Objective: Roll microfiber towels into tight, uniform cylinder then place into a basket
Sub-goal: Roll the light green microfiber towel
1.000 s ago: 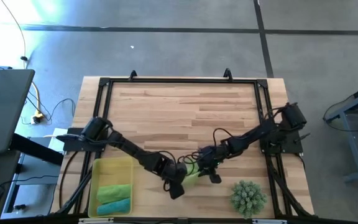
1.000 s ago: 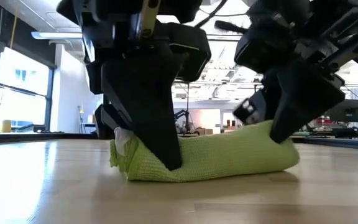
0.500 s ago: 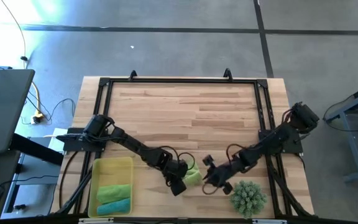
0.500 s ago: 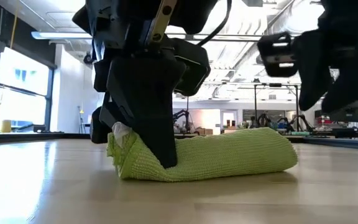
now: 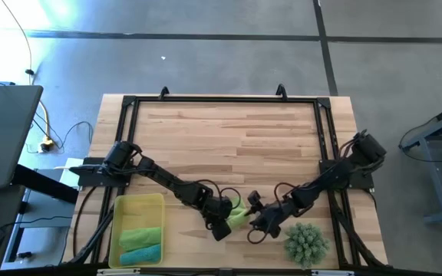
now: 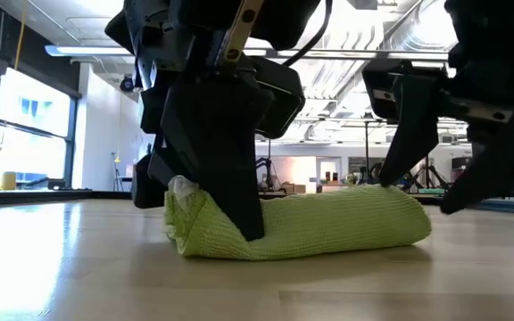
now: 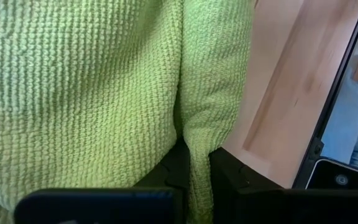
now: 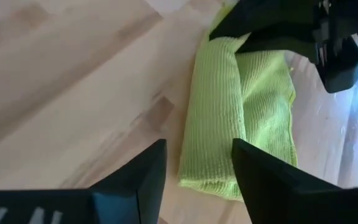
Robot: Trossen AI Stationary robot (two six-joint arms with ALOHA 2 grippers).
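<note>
A lime green microfiber towel (image 6: 310, 227) lies rolled up along the table's near edge (image 5: 237, 218). My left gripper (image 5: 222, 224) is shut on its left end. My right gripper (image 8: 197, 174) is open at the roll's right end (image 8: 210, 177), one finger on either side of it. The yellow basket (image 5: 117, 222) at the near left holds a green towel (image 5: 140, 236) and a teal one (image 5: 143, 254). My left gripper pinches a fold of the towel (image 7: 194, 146) at the roll's left end between its two fingers (image 7: 169, 171). It comes slanting down from the table's left. The roll rests flat on the table under it, with its end bunched up beside the fingers (image 6: 181, 218).
A spiky green ball plant (image 5: 307, 241) stands at the near right, close beside my right gripper. A black frame (image 5: 225, 100) borders the wooden table top. The far half of the table has free room.
My right gripper has let go of the roll's right end, swung off toward the near right, rolled its wrist and opened. It now stands back at that end. My left gripper has kept its hold and nudged the roll slightly rightward.
</note>
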